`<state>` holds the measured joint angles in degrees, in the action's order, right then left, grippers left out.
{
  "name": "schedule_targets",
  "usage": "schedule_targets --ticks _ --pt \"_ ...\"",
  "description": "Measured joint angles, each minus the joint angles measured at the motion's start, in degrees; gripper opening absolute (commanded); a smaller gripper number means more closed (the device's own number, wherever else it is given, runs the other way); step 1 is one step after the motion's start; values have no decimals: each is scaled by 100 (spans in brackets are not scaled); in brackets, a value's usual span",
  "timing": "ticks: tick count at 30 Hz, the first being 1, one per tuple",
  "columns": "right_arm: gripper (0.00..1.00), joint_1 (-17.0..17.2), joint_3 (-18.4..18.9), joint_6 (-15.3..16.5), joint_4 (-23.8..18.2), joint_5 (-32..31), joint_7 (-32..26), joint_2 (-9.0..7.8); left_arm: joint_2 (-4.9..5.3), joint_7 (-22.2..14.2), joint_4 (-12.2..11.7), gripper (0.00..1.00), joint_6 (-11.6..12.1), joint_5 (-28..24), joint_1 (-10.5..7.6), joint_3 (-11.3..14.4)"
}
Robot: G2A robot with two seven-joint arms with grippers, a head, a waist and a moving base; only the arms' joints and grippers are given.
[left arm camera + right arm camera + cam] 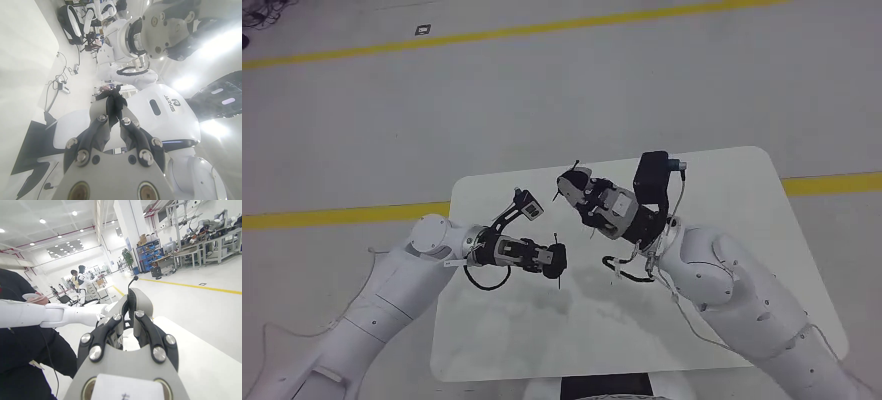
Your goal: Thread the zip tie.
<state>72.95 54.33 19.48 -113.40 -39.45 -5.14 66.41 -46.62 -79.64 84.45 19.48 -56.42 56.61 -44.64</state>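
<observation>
The right gripper (130, 299), above the table (742, 200), pinches the zip tie (130, 284); the left gripper (115, 113), beside it over the table, clamps a black strip (112, 99).

White table (742, 200); yellow floor line (542, 28) beyond.

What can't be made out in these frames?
- Top view: zip tie in right end effector and black strip in left end effector too thin; one tie or two, unclear.
- Left wrist view: strip's shape lost in dark clump between fingers.
- Right wrist view: tie's lower length hidden between fingers.
</observation>
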Motion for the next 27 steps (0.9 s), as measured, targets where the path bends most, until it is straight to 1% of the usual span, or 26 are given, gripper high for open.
schedule_targets --ticks 2,5,9,12,22,27 --pt "0 -39 -172 0 26 -98 228 -143 0 0 0 0 0 0 0 0" --pt "0 -122 -440 0 95 -280 613 -401 0 0 0 0 0 0 0 0" --pt "0 -328 -808 0 151 -475 1166 -774 0 0 0 0 0 0 0 0" --pt "0 -510 -1058 0 132 -601 1518 -1003 0 0 0 0 0 0 0 0" --pt "0 -518 -1065 0 126 -620 1516 -1013 0 0 0 0 0 0 0 0" --pt "0 -565 -1059 0 -24 -1038 1190 -1029 0 0 0 0 0 0 0 0"
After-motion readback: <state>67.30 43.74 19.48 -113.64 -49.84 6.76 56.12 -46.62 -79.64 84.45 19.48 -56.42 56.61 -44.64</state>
